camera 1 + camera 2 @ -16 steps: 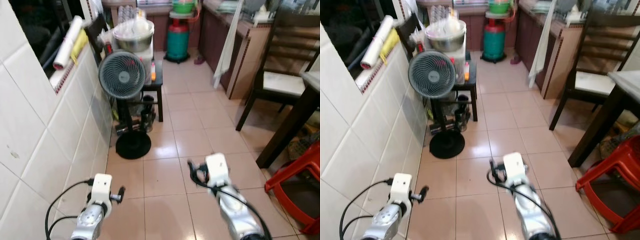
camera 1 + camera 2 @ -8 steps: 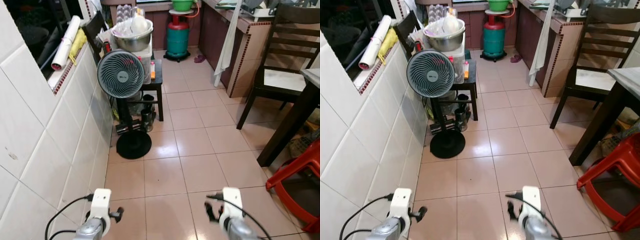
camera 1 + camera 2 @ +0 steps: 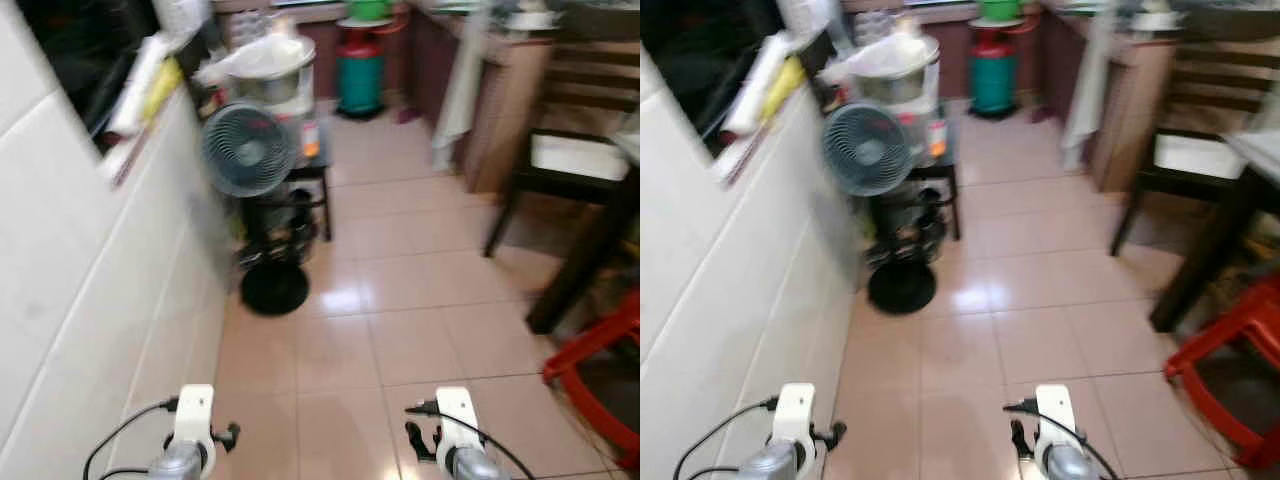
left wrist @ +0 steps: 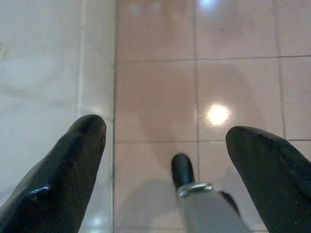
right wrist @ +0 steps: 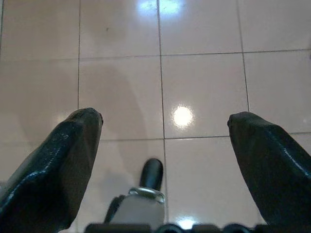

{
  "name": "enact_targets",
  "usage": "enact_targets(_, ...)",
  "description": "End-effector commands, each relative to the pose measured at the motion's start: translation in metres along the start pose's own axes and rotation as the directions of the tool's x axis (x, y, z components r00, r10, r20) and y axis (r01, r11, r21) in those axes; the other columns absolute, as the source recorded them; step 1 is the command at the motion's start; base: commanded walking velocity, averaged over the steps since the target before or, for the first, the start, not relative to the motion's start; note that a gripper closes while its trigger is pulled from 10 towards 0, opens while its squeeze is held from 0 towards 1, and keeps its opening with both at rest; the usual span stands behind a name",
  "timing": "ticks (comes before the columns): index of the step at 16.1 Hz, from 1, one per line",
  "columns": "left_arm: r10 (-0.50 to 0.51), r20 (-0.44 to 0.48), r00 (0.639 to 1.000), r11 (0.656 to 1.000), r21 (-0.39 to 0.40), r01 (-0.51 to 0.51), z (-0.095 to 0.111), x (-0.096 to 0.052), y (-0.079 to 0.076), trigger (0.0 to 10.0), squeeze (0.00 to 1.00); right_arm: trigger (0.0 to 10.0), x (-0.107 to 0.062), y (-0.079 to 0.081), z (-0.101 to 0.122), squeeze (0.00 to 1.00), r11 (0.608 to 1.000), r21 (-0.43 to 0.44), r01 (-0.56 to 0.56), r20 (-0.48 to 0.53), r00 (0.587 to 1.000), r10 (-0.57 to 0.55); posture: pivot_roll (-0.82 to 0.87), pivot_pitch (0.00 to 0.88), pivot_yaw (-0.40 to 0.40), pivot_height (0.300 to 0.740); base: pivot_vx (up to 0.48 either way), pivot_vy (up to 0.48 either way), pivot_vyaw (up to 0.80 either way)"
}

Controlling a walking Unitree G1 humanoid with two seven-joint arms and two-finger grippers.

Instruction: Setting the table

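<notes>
The head views are blurry. Both arms hang low over the pink tiled floor (image 3: 400, 280). The left tool (image 4: 165, 141) has its two black fingers spread wide apart, with nothing between them, and it sits close to the white tiled wall (image 3: 90, 300). The right tool (image 5: 163, 131) is wide open too and holds nothing. A round gray fan (image 3: 245, 150) stands by the wall, next to a small dark stand with a big metal pot (image 3: 270, 75) on top. A green gas tank (image 3: 360, 75) stands farther back. On the right are a dark chair (image 3: 560, 160), the dark table (image 3: 1255, 165) and a red stool (image 3: 600, 350). I cannot see any dishes for setting the table.
</notes>
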State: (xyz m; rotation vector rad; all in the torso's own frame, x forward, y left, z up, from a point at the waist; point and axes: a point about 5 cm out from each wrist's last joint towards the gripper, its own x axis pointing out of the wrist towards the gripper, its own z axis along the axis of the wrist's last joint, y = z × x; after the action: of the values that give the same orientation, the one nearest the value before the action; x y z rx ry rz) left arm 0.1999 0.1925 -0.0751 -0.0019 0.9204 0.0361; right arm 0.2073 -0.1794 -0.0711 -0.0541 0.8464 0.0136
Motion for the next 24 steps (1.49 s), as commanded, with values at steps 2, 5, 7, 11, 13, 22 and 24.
enact_targets(2, 0.012, -0.042, 0.999, 1.0, 0.001, -0.012, -0.009, -0.002, 0.006, 10.0, 0.0, 10.0, 0.0, 0.004, -0.003, 0.0, 1.0, -0.003, -0.007, -0.017, 1.0, 0.006, -0.09, 0.0, 0.082, 0.74, 0.0, 0.0, 0.0)
enact_targets(5, 0.007, -0.054, 0.999, 1.0, -0.011, -0.008, -0.011, -0.002, 0.003, 10.0, 0.0, 10.0, -0.002, 0.0, -0.009, 0.0, 1.0, -0.017, 0.0, -0.037, 0.999, -0.001, -0.08, 0.0, 0.07, 0.74, 0.0, 0.0, 0.0)
enact_targets(7, 0.0, -0.055, 0.998, 1.0, -0.02, -0.002, -0.011, -0.001, -0.002, 10.0, 0.0, 10.0, -0.002, -0.001, -0.009, 0.0, 1.0, -0.029, 0.0, -0.042, 0.999, -0.001, -0.08, 0.0, 0.062, 0.74, 0.274, 0.0, 0.0)
enact_targets(11, -0.012, -0.064, 0.998, 1.0, -0.024, 0.011, -0.016, -0.002, -0.005, 10.0, 0.0, 10.0, -0.001, -0.001, -0.008, 0.0, 0.999, -0.049, -0.009, -0.055, 0.998, 0.006, -0.08, 0.0, 0.057, 0.74, 0.333, 0.0, 0.0)
enact_targets(13, -0.017, -0.067, 0.998, 1.0, -0.027, 0.015, -0.017, -0.002, -0.007, 10.0, 0.0, 10.0, -0.002, 0.001, -0.013, 0.0, 0.999, -0.053, -0.012, -0.068, 0.998, 0.009, -0.08, 0.0, 0.057, 0.74, 0.39, 0.0, 0.0)
enact_targets(22, -0.012, -0.081, 0.997, 0.999, -0.036, 0.009, -0.024, -0.004, -0.002, 10.0, 0.0, 10.0, -0.006, -0.003, -0.027, 0.0, 0.998, -0.067, -0.006, -0.107, 0.994, -0.001, -0.08, 0.0, 0.058, 0.74, 0.377, 0.0, 0.0)
enact_targets(24, -0.007, -0.082, 0.997, 0.999, -0.046, 0.004, -0.025, -0.004, -0.002, 10.0, 0.0, 10.0, -0.006, -0.004, -0.027, 0.0, 0.997, -0.072, -0.008, -0.108, 0.994, 0.0, -0.07, 0.0, 0.049, 0.74, 0.0, 0.0, 0.0)
